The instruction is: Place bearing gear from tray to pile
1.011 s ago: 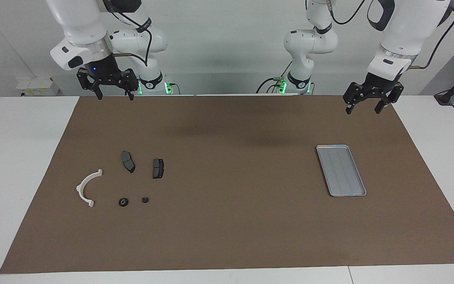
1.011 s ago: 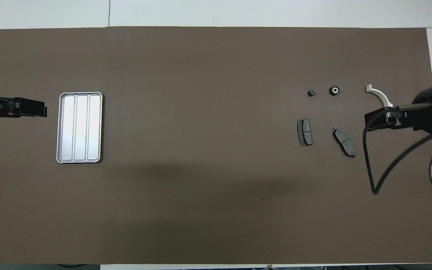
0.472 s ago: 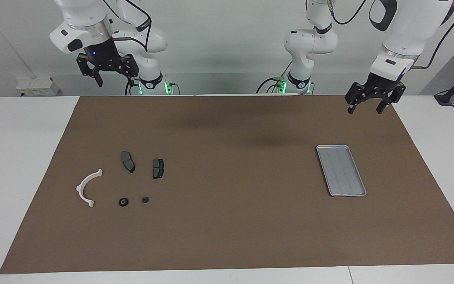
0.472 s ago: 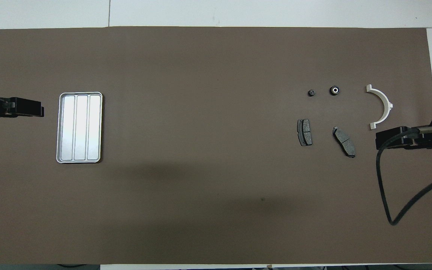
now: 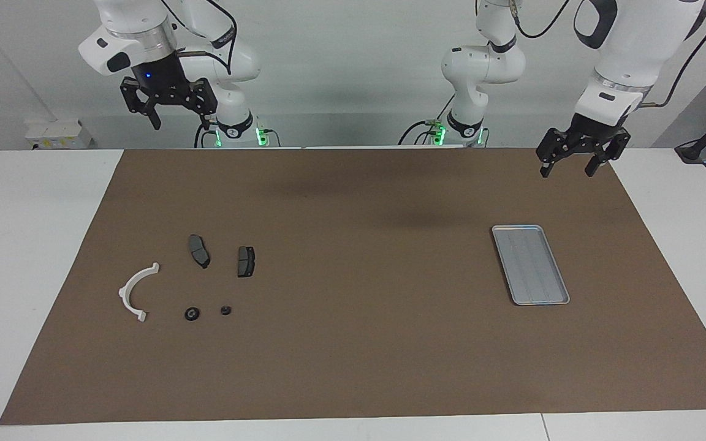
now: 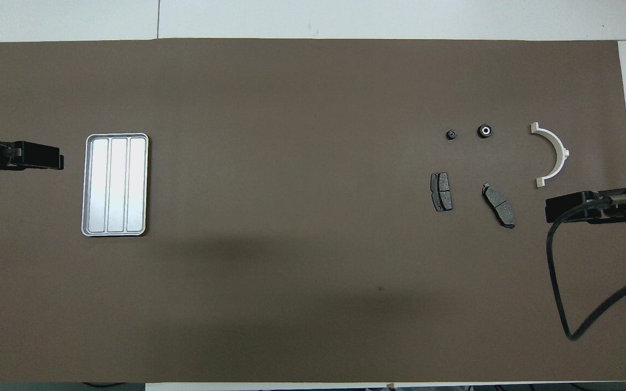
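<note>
The silver ridged tray (image 5: 531,264) (image 6: 115,184) lies with nothing in it toward the left arm's end of the table. The pile sits toward the right arm's end: a white half-ring bracket (image 5: 135,291) (image 6: 553,153) and two dark brake pads (image 5: 199,250) (image 5: 246,261). Two small black round parts (image 5: 192,314) (image 5: 225,310) lie with them, farther from the robots; I cannot tell which is the bearing gear. My right gripper (image 5: 180,124) (image 6: 557,209) hangs high, open and holding nothing. My left gripper (image 5: 566,169) (image 6: 47,162) hovers open over the mat beside the tray.
A brown mat (image 5: 353,343) covers most of the white table (image 5: 28,257). The right arm's black cable (image 6: 555,282) loops over the mat's corner in the overhead view.
My right gripper has risen and pulled back toward its base, uncovering the white bracket in the overhead view. The left gripper stayed at the same height. Nothing on the table moved.
</note>
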You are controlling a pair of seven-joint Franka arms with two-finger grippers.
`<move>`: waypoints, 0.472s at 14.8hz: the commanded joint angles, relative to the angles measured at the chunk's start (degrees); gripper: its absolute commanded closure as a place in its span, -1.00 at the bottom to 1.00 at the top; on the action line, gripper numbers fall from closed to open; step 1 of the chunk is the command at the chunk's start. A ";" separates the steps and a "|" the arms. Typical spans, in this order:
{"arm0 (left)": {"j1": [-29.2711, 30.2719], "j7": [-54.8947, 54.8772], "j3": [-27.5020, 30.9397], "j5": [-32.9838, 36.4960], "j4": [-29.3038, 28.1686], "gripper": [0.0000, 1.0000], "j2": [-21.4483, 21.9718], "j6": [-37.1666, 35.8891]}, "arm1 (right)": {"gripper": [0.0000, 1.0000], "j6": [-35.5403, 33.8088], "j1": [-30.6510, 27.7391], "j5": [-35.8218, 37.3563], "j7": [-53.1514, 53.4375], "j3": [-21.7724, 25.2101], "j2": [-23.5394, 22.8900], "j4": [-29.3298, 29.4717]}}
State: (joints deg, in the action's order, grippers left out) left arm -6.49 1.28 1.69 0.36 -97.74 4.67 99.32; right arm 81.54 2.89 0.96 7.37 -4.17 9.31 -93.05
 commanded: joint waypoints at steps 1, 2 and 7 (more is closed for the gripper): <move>-0.55 -0.84 0.69 -0.10 -1.22 -1.00 1.22 -0.27 | -1.00 -0.41 -0.43 -1.22 -0.07 -0.31 1.06 -1.08; -0.55 -0.84 0.60 -0.10 -1.31 -1.00 1.30 -0.79 | -1.00 -0.41 -0.52 -1.22 -0.07 -0.31 1.06 -1.08; -0.28 -0.93 0.60 -0.10 -1.14 -1.00 1.39 -2.99 | -1.00 -0.32 -0.08 -1.22 0.01 -0.31 0.35 -1.08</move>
State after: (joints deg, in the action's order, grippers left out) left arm -6.48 1.25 1.79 0.36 -97.77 4.67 97.37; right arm 81.51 2.97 0.96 7.37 -4.28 9.22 -93.32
